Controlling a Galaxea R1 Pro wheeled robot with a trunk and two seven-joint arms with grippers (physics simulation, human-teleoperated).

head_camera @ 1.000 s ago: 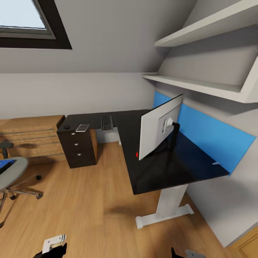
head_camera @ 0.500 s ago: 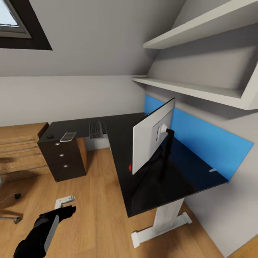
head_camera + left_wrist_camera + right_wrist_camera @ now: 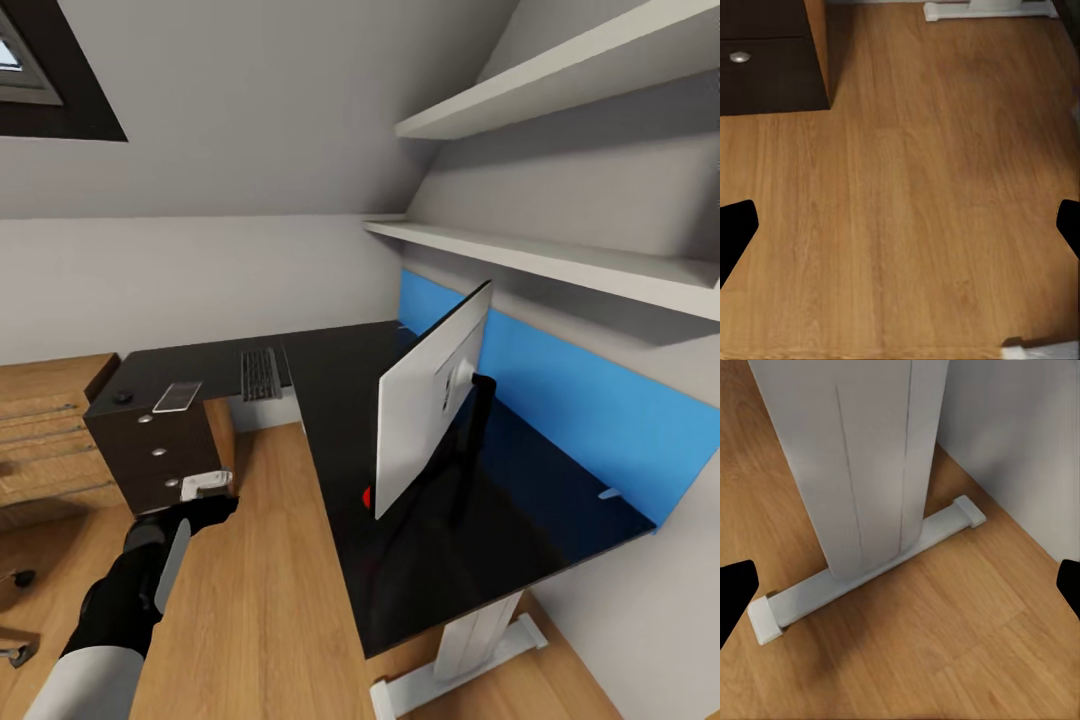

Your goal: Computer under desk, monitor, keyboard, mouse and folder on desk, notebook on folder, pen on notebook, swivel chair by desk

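Bedroom corner with a sloped ceiling, wood floor, and the desk (image 3: 340,370) taking up the middle of the head view. Its monitor (image 3: 430,400) already stands on the black top, turned edge-on with its pale back showing, red dot low by the desk's front edge. Further along the top sits the keyboard (image 3: 260,373), well apart from the monitor, so it probably wants shifting closer. Near it, over the drawers (image 3: 150,455), lie a small flat grey thing (image 3: 177,396) and a dark knob-like thing (image 3: 123,396); can't tell what either is.

Left gripper (image 3: 205,486) hangs over bare floor, drawers just ahead of its fingers, fingers spread wide with nothing between them. Right gripper (image 3: 900,592) is likewise parted and holding nothing, with the desk's white pedestal leg (image 3: 855,465) straight ahead of its fingers.
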